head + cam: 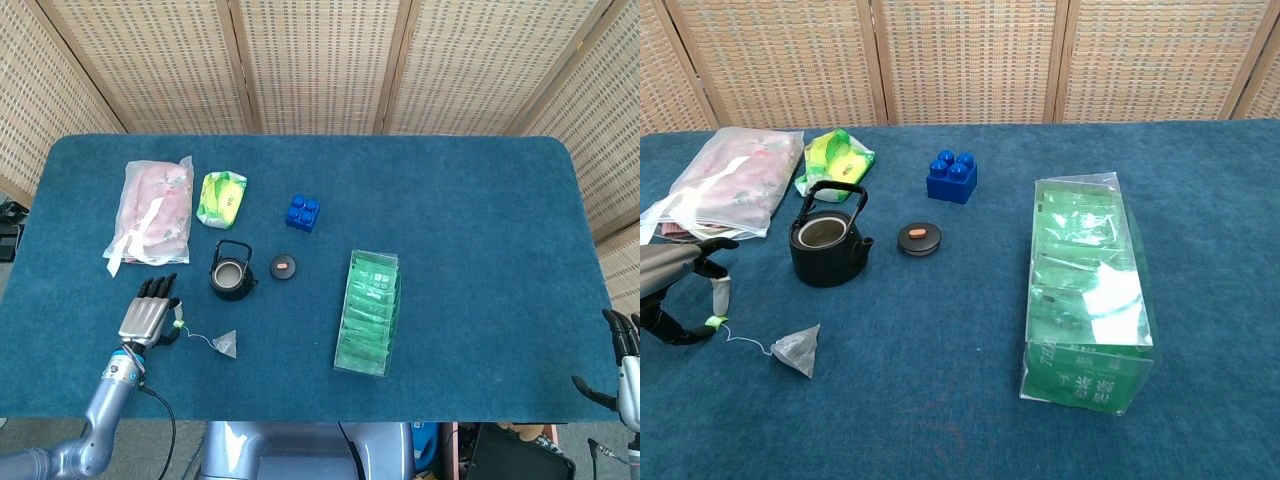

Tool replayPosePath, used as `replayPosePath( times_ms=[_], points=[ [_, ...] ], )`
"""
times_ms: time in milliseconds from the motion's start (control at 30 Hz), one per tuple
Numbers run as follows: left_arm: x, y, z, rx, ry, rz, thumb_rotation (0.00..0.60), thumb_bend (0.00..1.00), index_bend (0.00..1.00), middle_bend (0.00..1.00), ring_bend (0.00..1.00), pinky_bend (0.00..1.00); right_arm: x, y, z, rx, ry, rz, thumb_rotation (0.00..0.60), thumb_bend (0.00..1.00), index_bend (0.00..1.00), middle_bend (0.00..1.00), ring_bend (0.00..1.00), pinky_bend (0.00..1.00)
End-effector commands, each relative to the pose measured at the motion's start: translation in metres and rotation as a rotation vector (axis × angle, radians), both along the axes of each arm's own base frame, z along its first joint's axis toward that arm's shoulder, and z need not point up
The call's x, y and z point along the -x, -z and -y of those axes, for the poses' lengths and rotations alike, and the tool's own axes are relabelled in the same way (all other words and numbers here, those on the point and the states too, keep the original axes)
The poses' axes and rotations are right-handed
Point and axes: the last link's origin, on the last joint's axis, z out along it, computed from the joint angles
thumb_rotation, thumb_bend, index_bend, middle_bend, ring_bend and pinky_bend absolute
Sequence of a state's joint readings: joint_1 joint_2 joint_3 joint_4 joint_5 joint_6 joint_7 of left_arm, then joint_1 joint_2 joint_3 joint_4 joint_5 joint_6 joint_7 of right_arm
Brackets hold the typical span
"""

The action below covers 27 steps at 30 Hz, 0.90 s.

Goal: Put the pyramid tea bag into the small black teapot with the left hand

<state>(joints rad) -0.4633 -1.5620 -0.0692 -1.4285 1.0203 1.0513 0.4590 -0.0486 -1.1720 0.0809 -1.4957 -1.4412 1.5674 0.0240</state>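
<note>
The pyramid tea bag (pixel 225 345) (pixel 798 350) lies on the blue cloth, its string running left to a small green tag (pixel 179 323) (pixel 712 321). My left hand (pixel 145 318) (pixel 680 290) is at the tag, a fingertip just above it and the thumb curled beneath it. A small gap still shows, and the hand holds nothing. The small black teapot (pixel 231 273) (pixel 827 243) stands open and upright behind the bag, handle raised. Its lid (pixel 284 266) (pixel 920 238) rests to its right. My right hand (pixel 625 365) hangs off the table's near right corner, fingers spread.
A pink packet (pixel 152 210) (pixel 730 182) and a green-yellow packet (pixel 222 198) (pixel 833 160) lie behind the teapot. A blue brick (pixel 302 212) (pixel 952 176) sits at centre. A clear box of green sachets (pixel 368 312) (pixel 1087 290) lies to the right.
</note>
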Motion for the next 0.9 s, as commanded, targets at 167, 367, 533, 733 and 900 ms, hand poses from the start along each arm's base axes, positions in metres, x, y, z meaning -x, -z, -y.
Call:
replayPosePath(
  times_ms=[167,367,533,733,900],
  points=[
    [0.0000,0.0026,-0.0015,0.007,-0.006,0.002,0.600,0.37,0.54,0.03,0.00,0.00,0.0009,0.0001,-0.0002,0.000,0.004,0.001,0.567,0.01,0.12,0.20,0.09,0.16],
    [-0.0008,0.0037,-0.0028,0.004,-0.008,0.010,0.600,0.41,0.57,0.05,0.00,0.00,0.0012,-0.0002,-0.0003,0.000,0.007,-0.001,0.567,0.01,0.12,0.20,0.09,0.16],
    [-0.0006,0.0046,-0.0025,0.010,-0.014,0.016,0.600,0.43,0.58,0.06,0.00,0.00,0.0013,0.0001,-0.0004,0.000,0.008,0.000,0.568,0.01,0.12,0.20,0.09,0.16],
    [-0.0018,0.0042,-0.0024,0.009,-0.021,0.036,0.600,0.43,0.60,0.07,0.00,0.00,0.0019,0.0003,-0.0011,0.001,0.012,-0.001,0.570,0.01,0.12,0.20,0.09,0.16],
    [-0.0084,-0.0043,-0.0051,-0.006,-0.038,0.117,0.600,0.44,0.60,0.08,0.00,0.00,0.0020,0.0001,-0.0013,0.003,0.011,0.000,0.568,0.01,0.12,0.20,0.09,0.16]
  ],
)
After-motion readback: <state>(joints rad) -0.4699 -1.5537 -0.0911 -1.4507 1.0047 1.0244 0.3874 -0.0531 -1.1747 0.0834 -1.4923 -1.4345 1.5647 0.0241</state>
